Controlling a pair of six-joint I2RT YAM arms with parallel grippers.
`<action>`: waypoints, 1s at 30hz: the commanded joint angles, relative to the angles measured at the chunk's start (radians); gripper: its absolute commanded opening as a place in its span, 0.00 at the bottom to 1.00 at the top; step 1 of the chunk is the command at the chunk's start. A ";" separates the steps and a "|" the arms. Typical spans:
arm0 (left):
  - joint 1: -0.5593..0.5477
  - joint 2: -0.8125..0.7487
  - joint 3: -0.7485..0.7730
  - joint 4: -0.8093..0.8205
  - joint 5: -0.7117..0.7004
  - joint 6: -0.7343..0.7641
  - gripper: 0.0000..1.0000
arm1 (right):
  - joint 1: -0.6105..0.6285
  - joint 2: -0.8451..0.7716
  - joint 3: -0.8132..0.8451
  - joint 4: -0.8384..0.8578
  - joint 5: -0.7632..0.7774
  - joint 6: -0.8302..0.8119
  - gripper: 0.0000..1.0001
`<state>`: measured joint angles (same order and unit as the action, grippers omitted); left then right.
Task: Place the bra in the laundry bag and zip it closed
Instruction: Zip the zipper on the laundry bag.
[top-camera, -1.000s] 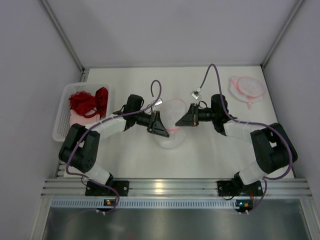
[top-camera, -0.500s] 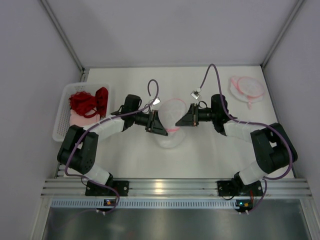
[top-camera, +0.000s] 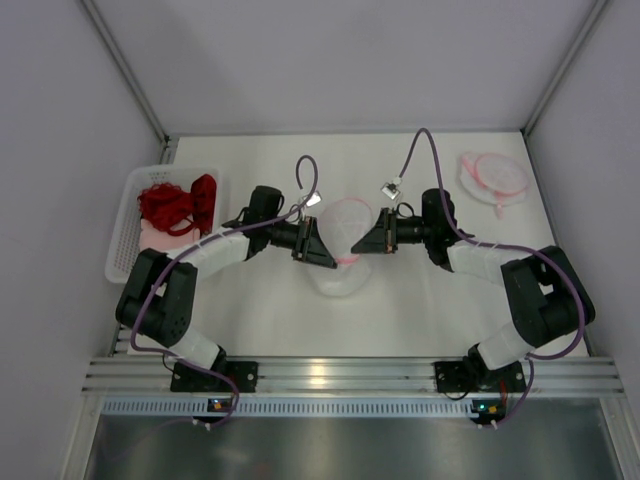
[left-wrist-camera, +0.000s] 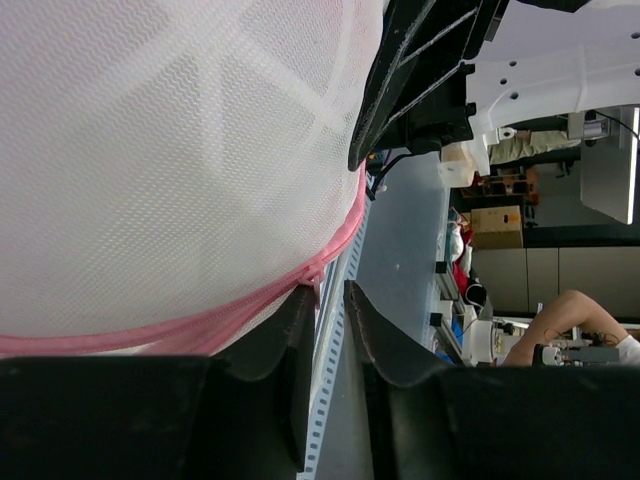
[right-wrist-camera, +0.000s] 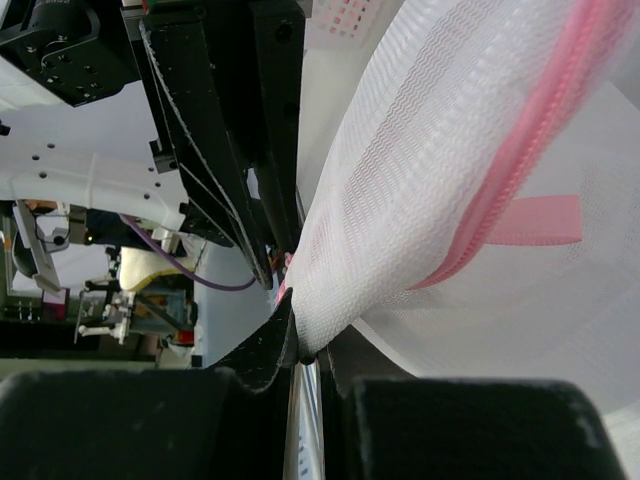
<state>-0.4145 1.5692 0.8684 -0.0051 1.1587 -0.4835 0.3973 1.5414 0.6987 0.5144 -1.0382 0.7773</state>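
Slips could spoil this. Right gripper (right-wrist-camera: 303, 355) jaws pinch the laundry bag (top-camera: 345, 250) tight, mid-worktop (top-camera: 270, 315). Left gripper (left-wrist-camera: 328, 292) jaws sit a crack apart, holding nothing, one tip touching the pink zip (left-wrist-camera: 200, 325); they may miss it. Red bra (top-camera: 180, 203) lies in the basket (top-camera: 118, 245).

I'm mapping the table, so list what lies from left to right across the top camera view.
White basket holding red garments → left claw → mesh laundry bag → right claw → second pink-trimmed mesh bag.
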 joint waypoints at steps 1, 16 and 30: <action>0.003 0.009 0.040 0.042 0.013 0.005 0.22 | 0.025 -0.023 0.012 0.032 -0.005 -0.035 0.00; 0.019 -0.017 0.009 -0.180 -0.105 0.170 0.00 | 0.002 -0.029 0.108 -0.187 -0.005 -0.197 0.00; 0.034 -0.152 0.018 -0.386 -0.194 0.398 0.00 | -0.048 0.063 0.292 -0.482 0.056 -0.406 0.05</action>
<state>-0.3859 1.4570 0.8719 -0.3180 0.9676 -0.1452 0.3794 1.5909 0.9108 0.0578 -1.0405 0.4362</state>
